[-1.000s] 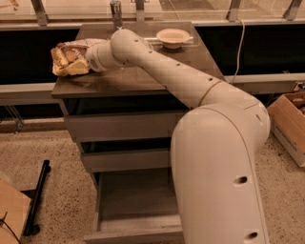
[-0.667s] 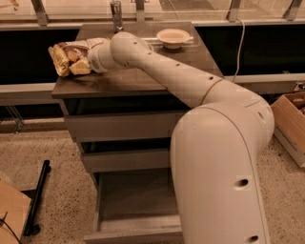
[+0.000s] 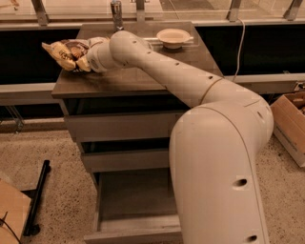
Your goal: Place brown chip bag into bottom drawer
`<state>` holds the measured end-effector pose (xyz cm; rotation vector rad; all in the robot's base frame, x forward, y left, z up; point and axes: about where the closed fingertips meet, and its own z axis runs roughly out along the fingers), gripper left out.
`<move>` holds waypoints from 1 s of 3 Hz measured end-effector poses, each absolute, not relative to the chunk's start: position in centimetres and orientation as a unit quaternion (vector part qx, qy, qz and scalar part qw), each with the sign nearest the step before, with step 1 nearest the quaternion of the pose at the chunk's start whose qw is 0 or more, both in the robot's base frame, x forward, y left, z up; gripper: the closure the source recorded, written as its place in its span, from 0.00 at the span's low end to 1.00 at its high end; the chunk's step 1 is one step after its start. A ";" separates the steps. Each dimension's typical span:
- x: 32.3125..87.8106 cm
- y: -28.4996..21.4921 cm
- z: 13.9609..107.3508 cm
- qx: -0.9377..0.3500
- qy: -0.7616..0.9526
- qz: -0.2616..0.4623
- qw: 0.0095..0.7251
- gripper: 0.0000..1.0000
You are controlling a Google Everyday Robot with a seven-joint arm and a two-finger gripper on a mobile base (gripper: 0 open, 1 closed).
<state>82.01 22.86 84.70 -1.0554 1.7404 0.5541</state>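
Far left, on the speckled floor: a black stand (image 3: 37, 200), with a cardboard edge (image 3: 10, 217) in the bottom corner.

Above, at the desk's (image 3: 119, 82) left edge: the brown chip bag (image 3: 64, 51), crumpled, tan end outward, jutting past the edge over the gap beside it. Pinched at its right end by the gripper (image 3: 85, 63), closed tight on the bag.

At the back of the desk, a metal cylinder (image 3: 116, 12), upright.

Under the desktop, two upper drawers (image 3: 119, 126) closed. Below them the bottom drawer (image 3: 133, 195) pulled out, with nothing in its shallow tray and well apart from the bag.

Further right on the desk, near the back edge: a small pale bowl (image 3: 174, 36).

Across the middle and right: the white arm (image 3: 214, 143), reaching from the bulky lower joint up and left to the bag.

Far right on the floor: an open cardboard box (image 3: 290, 126).
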 end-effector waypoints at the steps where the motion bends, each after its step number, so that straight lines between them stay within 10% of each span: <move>1: 82.0 22.9 84.8 -0.435 0.718 0.228 0.493 1.00; 3: 82.0 22.9 84.9 -0.435 0.718 0.228 0.493 1.00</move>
